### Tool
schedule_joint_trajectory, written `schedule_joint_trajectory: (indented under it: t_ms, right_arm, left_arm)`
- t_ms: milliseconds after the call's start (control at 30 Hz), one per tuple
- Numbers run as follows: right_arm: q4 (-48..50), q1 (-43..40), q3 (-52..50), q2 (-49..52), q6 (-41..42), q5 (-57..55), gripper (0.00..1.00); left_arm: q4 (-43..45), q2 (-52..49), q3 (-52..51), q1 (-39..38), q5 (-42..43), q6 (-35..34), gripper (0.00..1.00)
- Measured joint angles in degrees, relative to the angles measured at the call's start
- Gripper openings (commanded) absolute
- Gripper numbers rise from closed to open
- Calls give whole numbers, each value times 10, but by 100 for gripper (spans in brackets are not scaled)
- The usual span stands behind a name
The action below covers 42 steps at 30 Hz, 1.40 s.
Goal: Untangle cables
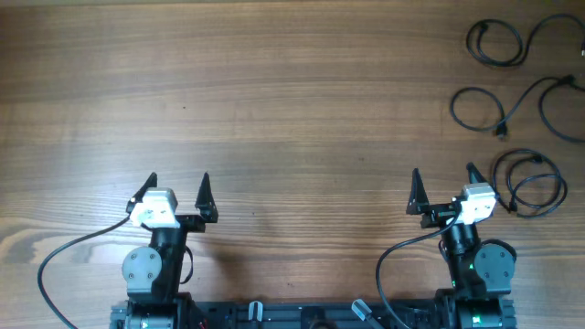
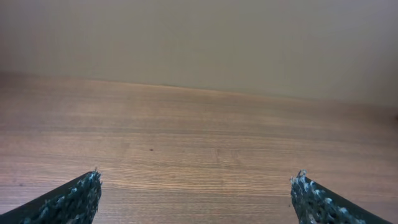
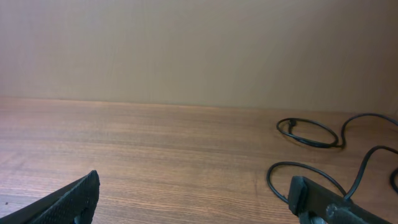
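Cables (image 1: 501,133) are laid out as three separate black coils at the far right edge of the table (image 1: 292,110), one behind another. The nearest coil is found just beside the right gripper (image 1: 443,174). Its fingers and those of the left gripper (image 1: 177,183) are spread wide apart, with nothing clasped between them.
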<state>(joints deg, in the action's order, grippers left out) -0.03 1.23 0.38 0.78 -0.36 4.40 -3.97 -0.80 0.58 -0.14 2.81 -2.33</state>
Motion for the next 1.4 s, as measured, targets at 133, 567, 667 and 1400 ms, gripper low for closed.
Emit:
schedule_joint_trajectory:
  t_ms: [133,567,667,1400]
  right_arm:
    - [0,0,0,0,0,0,100]
    - [0,0,0,0,0,0,100]
    - [0,0,0,0,0,0,100]
    - [0,0,0,0,0,0,100]
  left_arm:
    - [0,0,0,0,-2,8,100]
    - [-2,0,0,0,-11,46,100]
    - [-2,0,0,0,-15,44,100]
    - [-2,0,0,0,-15,62,100]
